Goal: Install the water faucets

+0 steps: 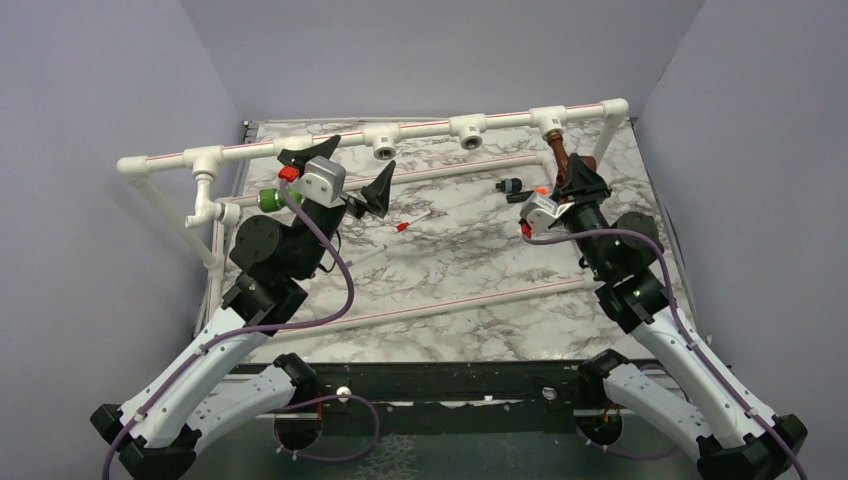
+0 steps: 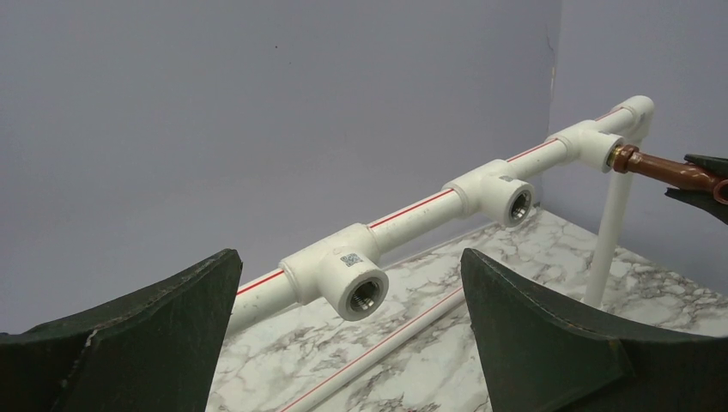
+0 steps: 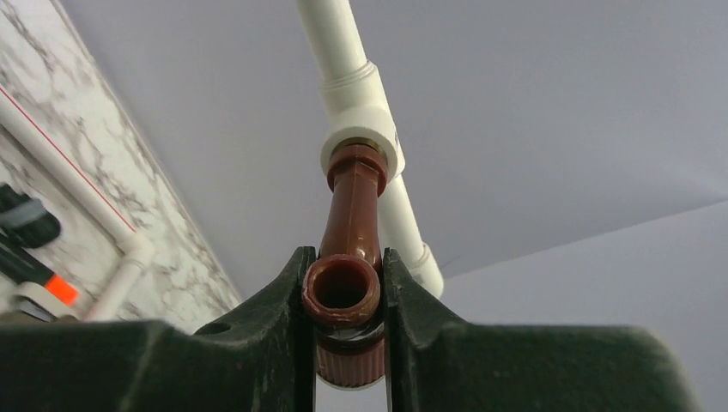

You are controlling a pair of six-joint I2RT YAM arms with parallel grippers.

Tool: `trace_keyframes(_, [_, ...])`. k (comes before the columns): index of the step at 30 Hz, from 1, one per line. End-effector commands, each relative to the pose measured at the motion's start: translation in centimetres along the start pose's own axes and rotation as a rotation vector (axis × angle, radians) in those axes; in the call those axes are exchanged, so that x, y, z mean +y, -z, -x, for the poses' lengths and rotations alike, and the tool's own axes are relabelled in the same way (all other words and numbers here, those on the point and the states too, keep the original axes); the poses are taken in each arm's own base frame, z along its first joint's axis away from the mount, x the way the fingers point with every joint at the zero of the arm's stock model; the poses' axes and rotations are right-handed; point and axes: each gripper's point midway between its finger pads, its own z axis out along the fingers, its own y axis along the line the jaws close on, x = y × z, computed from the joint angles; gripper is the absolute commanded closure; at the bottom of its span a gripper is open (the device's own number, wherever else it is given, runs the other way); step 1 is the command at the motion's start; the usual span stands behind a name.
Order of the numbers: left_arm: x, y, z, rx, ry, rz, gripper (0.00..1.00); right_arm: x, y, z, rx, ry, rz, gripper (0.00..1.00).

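Right gripper (image 3: 343, 296) clamps the copper-coloured faucet (image 3: 354, 206), its stem seated in the end T-fitting (image 3: 360, 129) straight ahead. Left gripper (image 1: 355, 166) gapes empty before bare T-fittings (image 2: 343, 275). The green faucet (image 1: 270, 198) sits beside its wrist, possibly not yet mounted.

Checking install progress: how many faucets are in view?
3: brown faucet at the rail's right T-fitting, held by right gripper; white faucet at the rail's leftmost T-fitting; green faucet at pipe frame's left end, partly behind left arm.
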Motion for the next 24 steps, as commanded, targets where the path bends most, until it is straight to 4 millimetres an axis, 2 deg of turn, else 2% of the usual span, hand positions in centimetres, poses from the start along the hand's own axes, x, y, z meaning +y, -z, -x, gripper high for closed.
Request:
trace_keyframes(1, [0.5, 0.0, 0.5, -0.02, -0.004, 0.023, 0.01, -1.2, 0.3, 0.7, -0.033, -0.309, -0.095, 0.99])
trace_keyframes(4, [0.5, 0.0, 0.5, -0.02, -0.003, 0.024, 0.01, -1.1, 0.3, 1.5, -0.073, -0.479, -0.109, 0.99])
trace_keyframes(15, [0.6, 0.1, 0.7, -0.024, -0.003, 0.024, 0.01, -3.1, 0.6, 3.1, -0.146, -1.128, -0.209, 1.0])
trace_keyframes(24, [0.5, 0.1, 0.7, -0.025, 0.0, 0.02, 0.01, -5.5, 1.2, 3.8, -0.217, -1.614, -0.319, 0.99])
